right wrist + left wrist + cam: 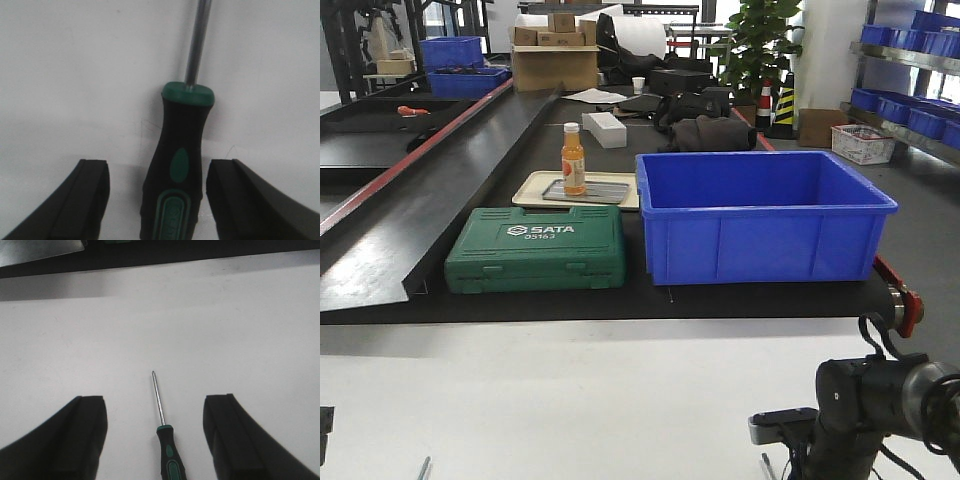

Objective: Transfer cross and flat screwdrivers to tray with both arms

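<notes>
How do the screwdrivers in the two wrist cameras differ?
The left screwdriver looks small and distant, shaft and tip in view; the right screwdriver fills the frame, its shaft cut off at the top. The left shaft tilts toward picture-left, the right toward picture-right. Both have black-and-green handles and lie ungripped on the white table, one under the open left gripper, one under the open right gripper.

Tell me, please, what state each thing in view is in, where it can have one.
Left gripper, open, holding nothing.
Right gripper, open, holding nothing.
Left screwdriver, lying flat on the table between the open jaws, ungripped.
Right screwdriver, lying flat, handle between the open jaws, ungripped.
Green tool case, shut.
Orange bottle, upright, cap on.
</notes>
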Controlling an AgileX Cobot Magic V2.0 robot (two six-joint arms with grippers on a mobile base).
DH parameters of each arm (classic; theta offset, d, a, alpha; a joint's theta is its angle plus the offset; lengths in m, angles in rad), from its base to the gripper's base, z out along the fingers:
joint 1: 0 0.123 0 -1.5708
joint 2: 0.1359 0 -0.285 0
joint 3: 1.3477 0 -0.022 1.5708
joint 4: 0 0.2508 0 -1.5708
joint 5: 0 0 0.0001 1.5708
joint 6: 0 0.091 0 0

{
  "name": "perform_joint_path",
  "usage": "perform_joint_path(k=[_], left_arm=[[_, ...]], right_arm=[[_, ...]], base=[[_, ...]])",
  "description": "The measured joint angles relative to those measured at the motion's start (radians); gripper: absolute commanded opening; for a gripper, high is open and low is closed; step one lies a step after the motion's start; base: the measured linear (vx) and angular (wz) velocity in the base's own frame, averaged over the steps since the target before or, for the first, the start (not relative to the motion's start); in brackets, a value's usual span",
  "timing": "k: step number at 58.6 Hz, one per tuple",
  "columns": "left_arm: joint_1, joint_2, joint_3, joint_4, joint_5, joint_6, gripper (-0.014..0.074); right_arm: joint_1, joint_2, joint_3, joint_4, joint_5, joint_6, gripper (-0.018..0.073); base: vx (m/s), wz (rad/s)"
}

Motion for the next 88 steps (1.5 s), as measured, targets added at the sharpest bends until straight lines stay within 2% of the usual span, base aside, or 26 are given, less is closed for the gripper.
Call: perform_joint_path(k=[11, 18, 26, 27, 34, 38, 51, 60, 72, 88], left_arm=[[0.0, 0.0, 0.0, 0.0, 0.0, 0.0, 0.0542], [0.0, 0.0, 0.0, 0.0, 0.001, 0.0, 0.0542], [0.0, 0.0, 0.0, 0.0, 0.003, 0.0, 0.0542], [0.0, 0.0, 0.0, 0.0, 0.003, 0.0, 0.0542], [0.0, 0.0, 0.0, 0.0, 0.009, 0.0, 0.0542], [0.0, 0.0, 0.0, 0.0, 0.013, -0.01, 0.0542], [0.0, 0.011, 0.0, 0.0, 0.063, -0.151, 0.0542], [0.0, 0.078, -0.001, 0.0, 0.098, -0.218, 0.0542], [0.0, 0.266, -0.06, 0.0, 0.137, -0.216, 0.0542], [0.0, 0.547, -0.243, 0.0, 0.292, -0.193, 0.0542]], right_arm=[[0.0, 0.049, 0.0, -0.005, 0.005, 0.038, 0.0466], [0.0, 0.058, -0.008, -0.006, 0.006, 0.057, 0.0417], [0.0, 0.069, -0.018, -0.022, 0.015, 0.095, 0.026], [0.0, 0.071, -0.018, -0.025, 0.016, 0.097, 0.0207], [0.0, 0.074, -0.023, -0.027, 0.017, 0.106, -0.0016], [0.0, 0.074, -0.023, -0.027, 0.017, 0.107, -0.0013], [0.0, 0.074, -0.023, -0.026, 0.014, 0.105, -0.0011], [0.0, 0.074, -0.023, -0.024, 0.013, 0.101, -0.0011], [0.0, 0.074, -0.023, -0.024, 0.012, 0.09, -0.0011], [0.0, 0.074, -0.023, -0.024, 0.012, 0.082, -0.0011]], base=[[0.0, 0.0], [0.0, 0.0], [0.0, 0.0], [0.0, 0.0], [0.0, 0.0], [0.0, 0.0], [0.0, 0.0], [0.0, 0.0], [0.0, 0.0], [0.0, 0.0]])
